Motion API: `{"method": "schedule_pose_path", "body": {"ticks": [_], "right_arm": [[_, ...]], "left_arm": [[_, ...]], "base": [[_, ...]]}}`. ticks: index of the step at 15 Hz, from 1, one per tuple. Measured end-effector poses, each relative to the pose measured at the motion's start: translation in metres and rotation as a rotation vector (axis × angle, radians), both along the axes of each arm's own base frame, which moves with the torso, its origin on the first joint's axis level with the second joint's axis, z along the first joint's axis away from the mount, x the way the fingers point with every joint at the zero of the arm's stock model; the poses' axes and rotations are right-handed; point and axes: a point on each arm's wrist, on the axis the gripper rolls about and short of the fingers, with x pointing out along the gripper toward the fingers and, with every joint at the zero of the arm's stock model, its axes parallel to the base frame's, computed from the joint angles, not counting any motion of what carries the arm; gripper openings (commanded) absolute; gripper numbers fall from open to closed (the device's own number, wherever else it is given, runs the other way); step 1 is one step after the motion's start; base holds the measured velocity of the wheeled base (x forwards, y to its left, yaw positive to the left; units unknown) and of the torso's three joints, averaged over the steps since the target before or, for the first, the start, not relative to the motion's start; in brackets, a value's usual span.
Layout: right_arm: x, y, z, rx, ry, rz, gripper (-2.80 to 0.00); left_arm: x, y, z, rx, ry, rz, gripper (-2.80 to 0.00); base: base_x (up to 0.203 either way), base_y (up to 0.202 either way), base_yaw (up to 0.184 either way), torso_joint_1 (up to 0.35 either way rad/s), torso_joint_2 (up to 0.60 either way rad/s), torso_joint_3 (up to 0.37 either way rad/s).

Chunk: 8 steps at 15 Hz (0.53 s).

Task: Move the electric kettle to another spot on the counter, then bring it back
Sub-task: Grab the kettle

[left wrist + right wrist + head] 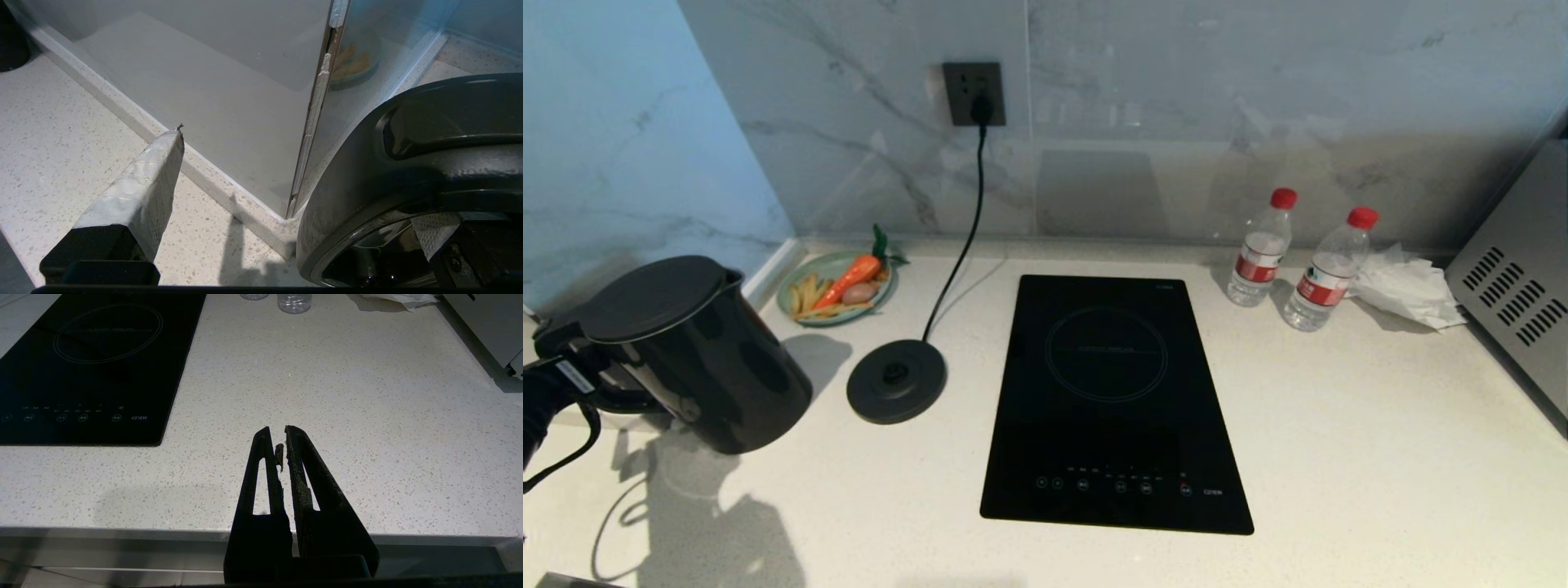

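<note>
Glossy electric kettle [694, 351] on tabletop [1339, 425]: rigid, probably heavy, slippery; best gripped by handle [613, 392]. Left tool [302, 196] wide open, straddling handle, gripping nothing.

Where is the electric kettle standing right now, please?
In the head view the electric kettle stands on the counter's far left, off its round base, which lies to its right.

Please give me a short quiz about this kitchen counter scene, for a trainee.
1. True or false: the electric kettle sits on its round base.
2. Where are the two bottles? A) left of the cooktop B) right of the cooktop C) on the cooktop
3. Fill in: the right gripper, over the counter front edge, is ___.
Key: 1 false, it is off the base, to its left; 2 B; 3 shut.
</note>
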Motion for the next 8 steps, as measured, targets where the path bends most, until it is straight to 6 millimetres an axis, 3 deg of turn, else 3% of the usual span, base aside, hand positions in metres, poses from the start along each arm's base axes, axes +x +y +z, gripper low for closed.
{"method": "schedule_pose_path", "body": {"ticks": [2,3,8], "right_arm": [[0.0000,0.0000,0.0000,0.000,0.000,0.000,-2.80],[0.0000,0.0000,0.0000,0.000,0.000,0.000,-2.80],[0.0000,0.0000,0.0000,0.000,0.000,-0.001,-2.80]], "left_arm": [[0.0015,-0.0022,0.0004,-0.002,-0.004,-0.007,0.00],[0.0018,-0.0026,0.0004,-0.002,-0.005,-0.009,-2.80],[0.0026,-0.0021,-0.0009,-0.004,-0.002,0.010,-2.80]], "base": [[0.000,0.000,0.000,0.000,0.00,0.000],[0.000,0.000,0.000,0.000,0.00,0.000],[0.000,0.000,0.000,0.000,0.00,0.000]]}}
